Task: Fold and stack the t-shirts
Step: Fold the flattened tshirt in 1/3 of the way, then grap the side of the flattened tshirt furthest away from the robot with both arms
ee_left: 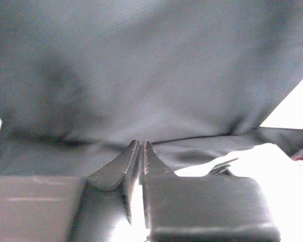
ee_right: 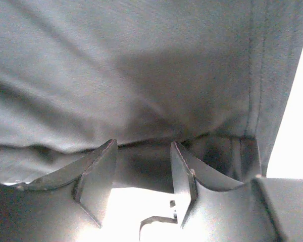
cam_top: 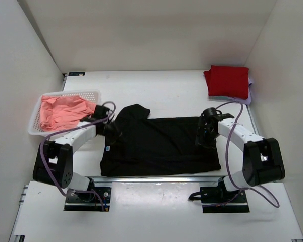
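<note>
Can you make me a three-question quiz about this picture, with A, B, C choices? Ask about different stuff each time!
1. What colour are the clothes in the basket? A pink, B green, C blue.
2. Where is the red shirt? A in the basket, B at the far right corner of the table, C on an arm.
3. How is the black shirt? A spread out on the table, B rolled into a ball, C hanging in the air.

Answers: 1 A, pink cloth fills it; 2 B, it sits folded there; 3 A, it lies wide across the middle.
</note>
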Tool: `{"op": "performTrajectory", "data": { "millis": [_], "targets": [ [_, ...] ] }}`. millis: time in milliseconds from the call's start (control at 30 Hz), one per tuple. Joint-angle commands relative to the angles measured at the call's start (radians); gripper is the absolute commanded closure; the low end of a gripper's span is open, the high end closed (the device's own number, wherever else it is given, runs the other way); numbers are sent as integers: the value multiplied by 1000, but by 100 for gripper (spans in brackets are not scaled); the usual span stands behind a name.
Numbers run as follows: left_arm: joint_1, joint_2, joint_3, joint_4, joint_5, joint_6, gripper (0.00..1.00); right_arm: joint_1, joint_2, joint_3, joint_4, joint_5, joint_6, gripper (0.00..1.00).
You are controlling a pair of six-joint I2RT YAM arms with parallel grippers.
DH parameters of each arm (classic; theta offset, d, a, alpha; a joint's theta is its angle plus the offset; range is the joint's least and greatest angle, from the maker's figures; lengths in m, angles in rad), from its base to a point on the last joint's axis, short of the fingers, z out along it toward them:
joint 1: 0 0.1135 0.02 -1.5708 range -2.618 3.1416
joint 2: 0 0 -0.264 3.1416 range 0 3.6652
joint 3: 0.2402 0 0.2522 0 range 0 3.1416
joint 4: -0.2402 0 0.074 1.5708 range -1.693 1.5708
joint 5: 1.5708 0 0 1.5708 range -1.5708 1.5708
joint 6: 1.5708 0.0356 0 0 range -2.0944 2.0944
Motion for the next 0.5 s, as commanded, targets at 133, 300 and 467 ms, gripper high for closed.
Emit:
{"op": "performTrajectory", "data": {
  "millis": [133,300,467],
  "targets": [
    [26,133,374,164,87,16,70,-46,-50,218,45,-6,-2,56],
    [55,288,465,188,70,29,72,-92,78,342,33,8,-35,55],
    [46,441,667,106,-91,146,59,-95,154,394,46,6,-46,55]
  ]
}}
